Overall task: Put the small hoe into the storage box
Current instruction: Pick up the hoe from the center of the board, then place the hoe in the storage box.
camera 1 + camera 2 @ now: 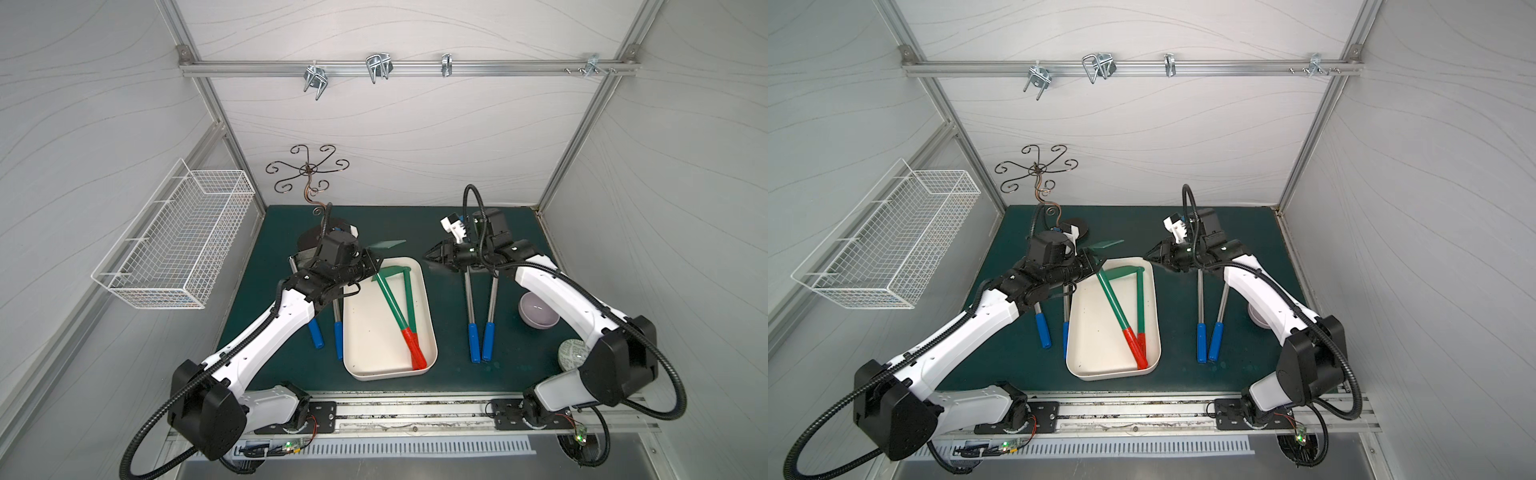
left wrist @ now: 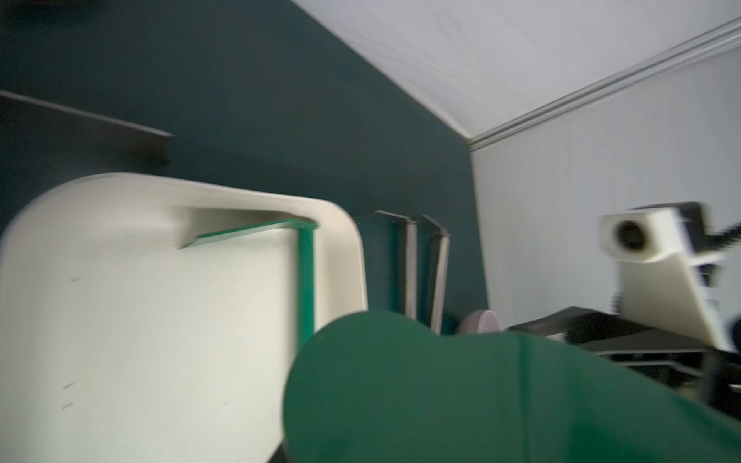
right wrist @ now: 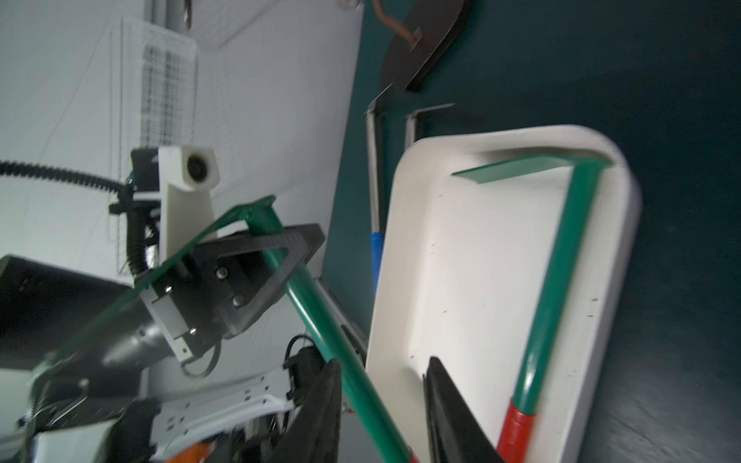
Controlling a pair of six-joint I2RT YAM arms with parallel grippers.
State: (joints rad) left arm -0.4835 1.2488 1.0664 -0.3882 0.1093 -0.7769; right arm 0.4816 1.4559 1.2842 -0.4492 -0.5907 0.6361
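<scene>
Above the green mat (image 1: 299,365), my left gripper (image 1: 375,266) clamps the small hoe (image 1: 390,303) under its blade, which I judge light, stiff and slick; right gripper (image 1: 429,254) beside the storage box (image 1: 365,340) hangs slightly parted, empty.

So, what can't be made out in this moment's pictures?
- Top views: the left arm covers the heads of two blue-handled tools; the right arm hides part of a round patterned object.
- Left wrist view: blurred, and the green blade of the small hoe hides the left gripper.
- Right wrist view: the frame edge cuts off that hoe's red grip.
</scene>
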